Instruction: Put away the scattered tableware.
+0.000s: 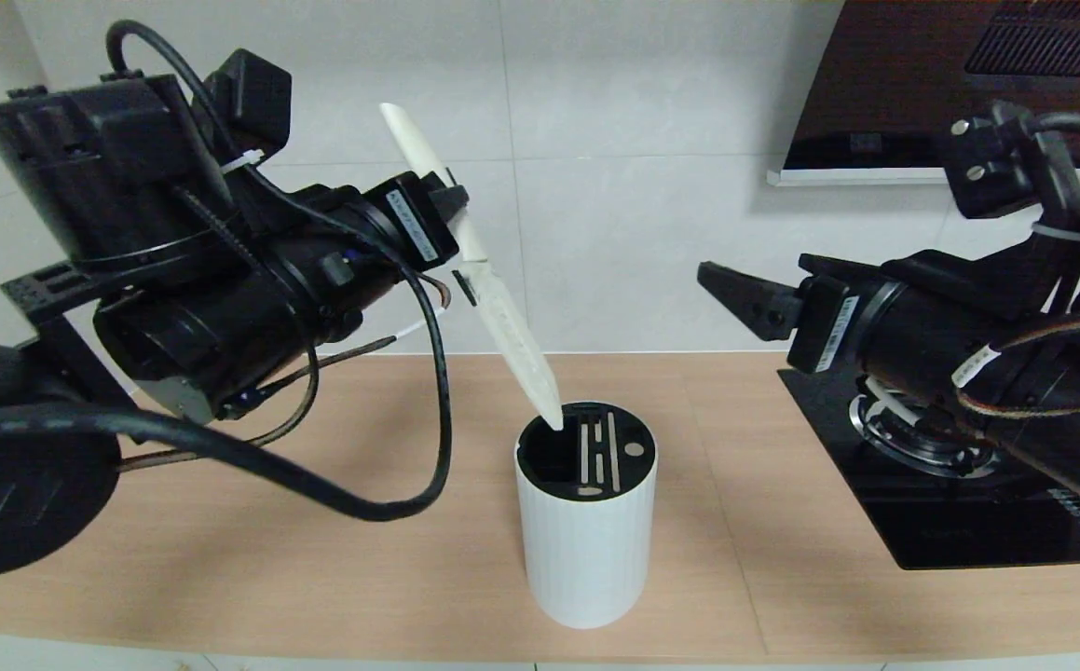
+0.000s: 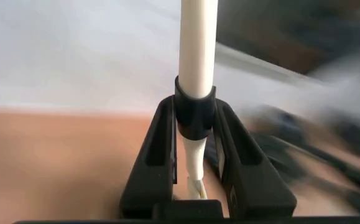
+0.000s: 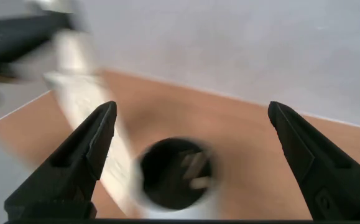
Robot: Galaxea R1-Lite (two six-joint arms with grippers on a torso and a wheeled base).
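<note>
Left gripper (image 1: 460,244) clamped on long white plastic knife (image 1: 512,326); blade tilted, tip at far-left opening of white ribbed cylindrical holder (image 1: 586,540); right gripper (image 3: 192,106) spread, released

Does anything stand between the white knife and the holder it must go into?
Nothing visible does. The knife, shut in the left gripper, has its tip at the holder's wide opening. The open right gripper hangs apart, toward the stove.

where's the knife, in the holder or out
Mostly out: only the knife tip reaches the holder opening; it's tilted, held by the left gripper.
</note>
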